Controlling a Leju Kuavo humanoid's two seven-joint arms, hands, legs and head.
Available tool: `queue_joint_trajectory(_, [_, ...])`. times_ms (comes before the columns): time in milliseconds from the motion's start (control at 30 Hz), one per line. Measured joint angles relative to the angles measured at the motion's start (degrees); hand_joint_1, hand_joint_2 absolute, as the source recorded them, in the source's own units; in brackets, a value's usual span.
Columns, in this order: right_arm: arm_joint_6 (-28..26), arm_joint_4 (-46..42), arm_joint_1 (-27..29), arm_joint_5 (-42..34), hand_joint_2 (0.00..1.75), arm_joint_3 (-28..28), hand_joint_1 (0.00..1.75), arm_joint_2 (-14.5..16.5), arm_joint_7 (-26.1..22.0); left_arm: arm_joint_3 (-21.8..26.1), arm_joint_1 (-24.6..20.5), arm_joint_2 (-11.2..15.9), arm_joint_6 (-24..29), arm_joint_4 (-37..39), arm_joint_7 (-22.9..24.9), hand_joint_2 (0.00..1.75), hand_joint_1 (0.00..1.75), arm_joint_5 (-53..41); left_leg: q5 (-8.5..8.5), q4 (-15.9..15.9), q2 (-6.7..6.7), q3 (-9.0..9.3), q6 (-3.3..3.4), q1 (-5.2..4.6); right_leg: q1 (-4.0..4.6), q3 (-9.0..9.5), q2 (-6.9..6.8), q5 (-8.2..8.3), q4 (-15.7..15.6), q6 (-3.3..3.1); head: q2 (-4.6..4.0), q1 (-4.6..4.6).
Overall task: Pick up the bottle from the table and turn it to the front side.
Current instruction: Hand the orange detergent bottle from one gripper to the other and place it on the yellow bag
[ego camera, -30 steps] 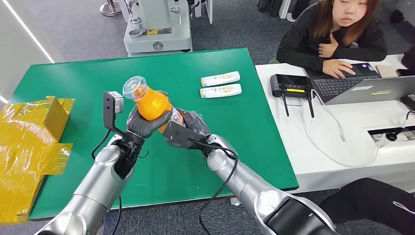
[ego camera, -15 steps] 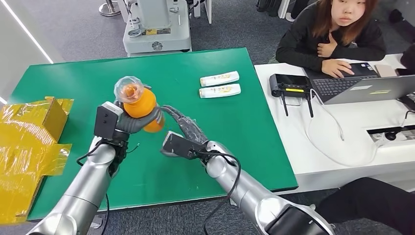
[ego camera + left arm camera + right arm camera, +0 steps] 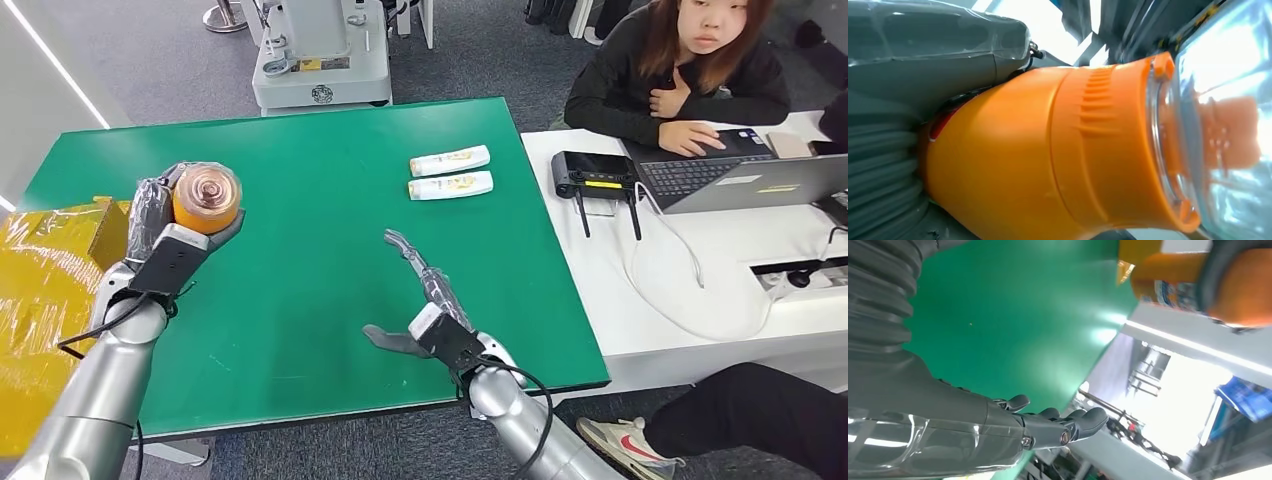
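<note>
An orange bottle (image 3: pixel 205 199) with a clear cap is held up in my left hand (image 3: pixel 160 228) above the left part of the green table (image 3: pixel 330 170), its cap end turned toward my head camera. The left wrist view shows the orange body (image 3: pixel 1048 160) and clear cap close up against my thumb. My right hand (image 3: pixel 425 300) is open over the table's front right area, fingers stretched out, holding nothing. From the right wrist, the bottle (image 3: pixel 1198 285) appears across the table with dark fingers around it, and my right hand (image 3: pixel 998 435) is spread.
Two white tubes (image 3: pixel 450 172) lie side by side at the table's far right. Yellow wrapped cardboard (image 3: pixel 50 290) sits at the left edge. A person works at a laptop (image 3: pixel 740 178) on the white desk to the right. A grey machine (image 3: pixel 320 50) stands behind the table.
My right hand has let go of the bottle and drawn back to the front right, fingers opened. My left hand has carried the bottle left and turned its cap toward the camera.
</note>
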Motion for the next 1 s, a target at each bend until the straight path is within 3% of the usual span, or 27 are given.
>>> queue_joint_trajectory(167, [-0.9,-8.5,4.1,1.4,1.75,0.0,0.0,-1.4,1.0,-0.2,-0.6,3.3,5.8,-1.8,3.1,1.75,1.75,-11.2,0.01,0.0,0.02,0.0,-0.01,0.02,0.01,-0.03,0.01,0.0,0.0,-0.01,0.0,0.0])
queue_joint_trajectory(367, [-2.9,-14.4,7.6,2.6,1.75,0.0,0.0,-2.6,1.1,-2.2,-1.6,9.0,13.4,-4.6,11.6,1.75,1.75,-33.1,0.0,0.0,0.17,0.01,-0.02,0.05,0.04,-0.05,0.17,0.02,0.0,-0.03,0.0,0.0])
queue_joint_trajectory(600, [-5.5,-24.4,15.4,2.7,1.75,-4.3,0.0,-4.2,0.8,-4.1,-1.2,16.0,7.6,-7.3,17.7,1.75,1.75,-44.6,-0.03,0.0,0.11,-0.02,-0.05,0.04,0.03,-0.06,0.11,-0.04,0.0,-0.06,0.0,0.01])
queue_joint_trajectory(800, [-4.8,-32.3,21.2,3.9,1.75,-8.9,0.0,-4.5,1.3,-4.4,1.5,20.4,3.6,-7.4,19.6,1.75,1.75,-46.5,-0.05,0.0,0.17,-0.01,-0.07,0.04,0.03,-0.08,0.18,-0.05,0.0,-0.07,0.0,0.0])
queue_joint_trajectory(1000, [-4.5,-36.7,24.4,4.6,1.75,-11.1,0.0,-4.5,2.0,-3.0,4.9,23.1,0.7,-7.4,19.3,1.75,1.75,-44.0,-0.05,-0.1,0.19,-0.02,-0.07,0.04,0.04,-0.07,0.2,-0.05,0.0,-0.08,0.0,0.01])
